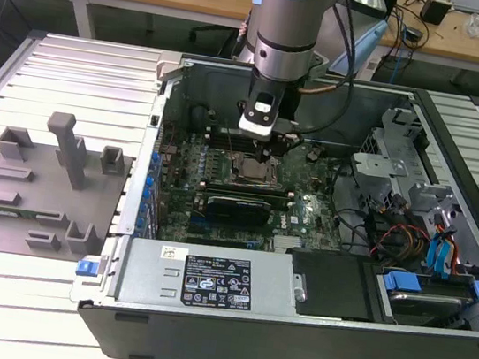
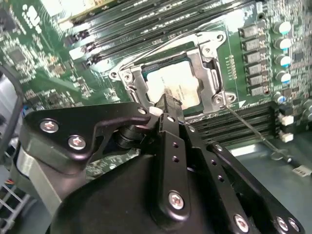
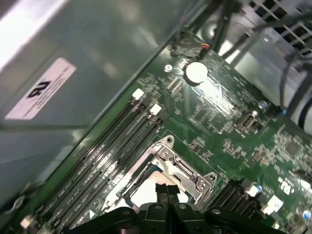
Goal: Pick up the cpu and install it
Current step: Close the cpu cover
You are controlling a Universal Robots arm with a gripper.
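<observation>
The cpu (image 2: 178,87) lies flat inside the metal-framed socket (image 2: 204,63) of the green board, its pale silvery top showing. My gripper (image 2: 168,103) hangs just over the edge of the chip, its two black fingers pressed together with nothing between them. In the first wrist view the shut gripper (image 3: 167,187) points down at the cpu (image 3: 144,194) within the socket frame (image 3: 187,173). In the exterior view the gripper (image 1: 267,154) sits low inside the open computer case, right above the socket (image 1: 252,172).
A grey plastic tray (image 1: 38,182) with upright blocks lies at the exterior view's left. Memory slots (image 2: 122,34) run beside the socket, and a thin lever rod (image 2: 248,124) sticks out from it. The power supply (image 1: 216,279) and a cabled drive cage (image 1: 419,232) crowd the case.
</observation>
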